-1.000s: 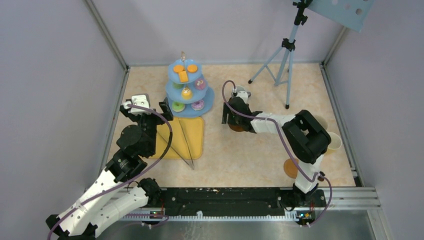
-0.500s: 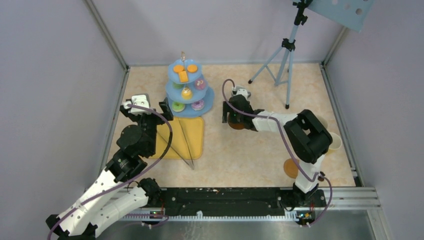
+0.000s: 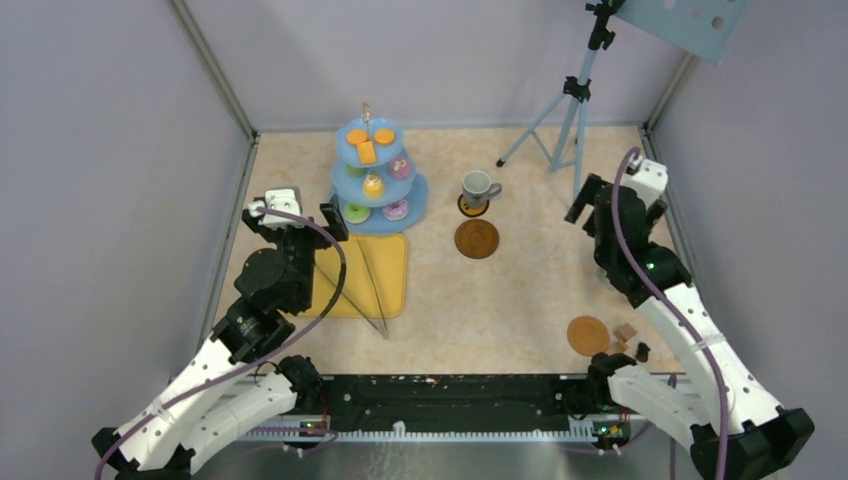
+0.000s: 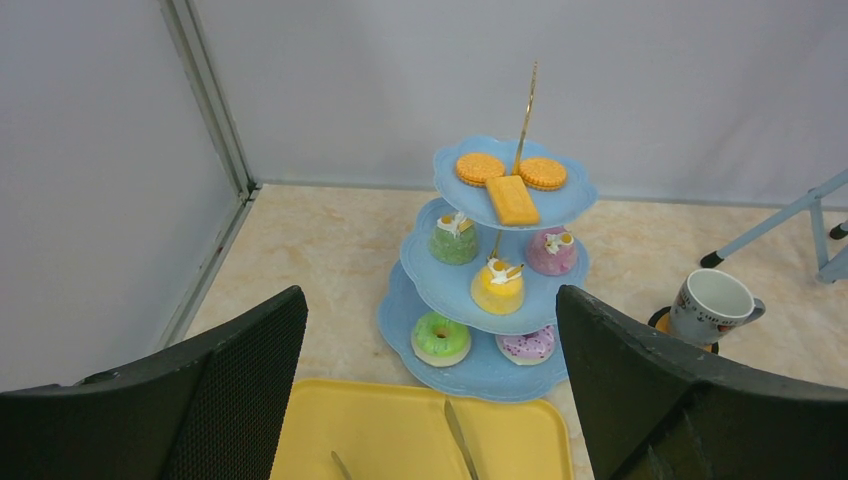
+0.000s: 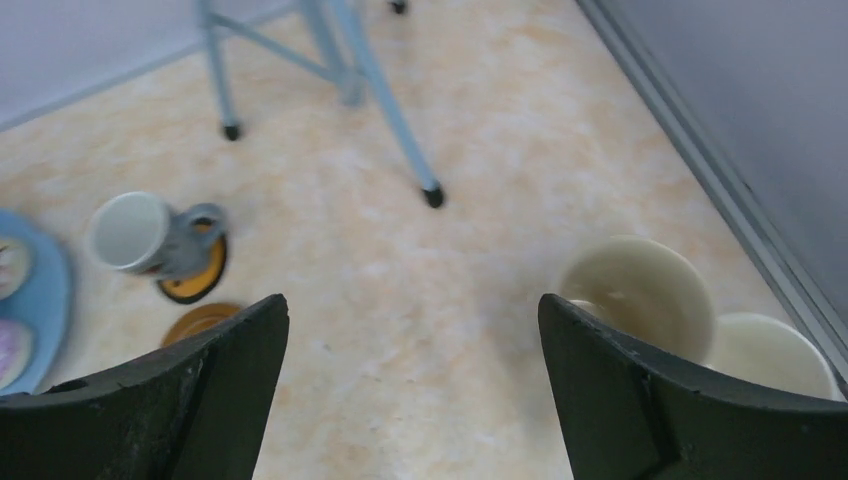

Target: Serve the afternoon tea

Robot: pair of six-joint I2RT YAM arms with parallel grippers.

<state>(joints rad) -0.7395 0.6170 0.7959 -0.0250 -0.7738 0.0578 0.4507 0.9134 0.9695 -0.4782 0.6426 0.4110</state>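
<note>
Left gripper (image 4: 430, 330) with jaws wide apart and empty above the yellow tray (image 4: 400, 440), facing the light-blue stand (image 4: 485, 367) stacked with pastries (image 4: 497, 286); right gripper (image 5: 410, 310) likewise parted and empty near two cream mugs (image 5: 640, 290); grey mug (image 3: 477, 186) on a coaster (image 3: 470, 209) beside the stand.

Light-blue three-tier stand (image 3: 417, 203) holding pastries (image 4: 497, 285), far left of table (image 3: 520, 290), grey mug (image 3: 476, 186) on coaster (image 3: 470, 210) beside it, two bare coasters (image 3: 476, 239) nearer.
</note>
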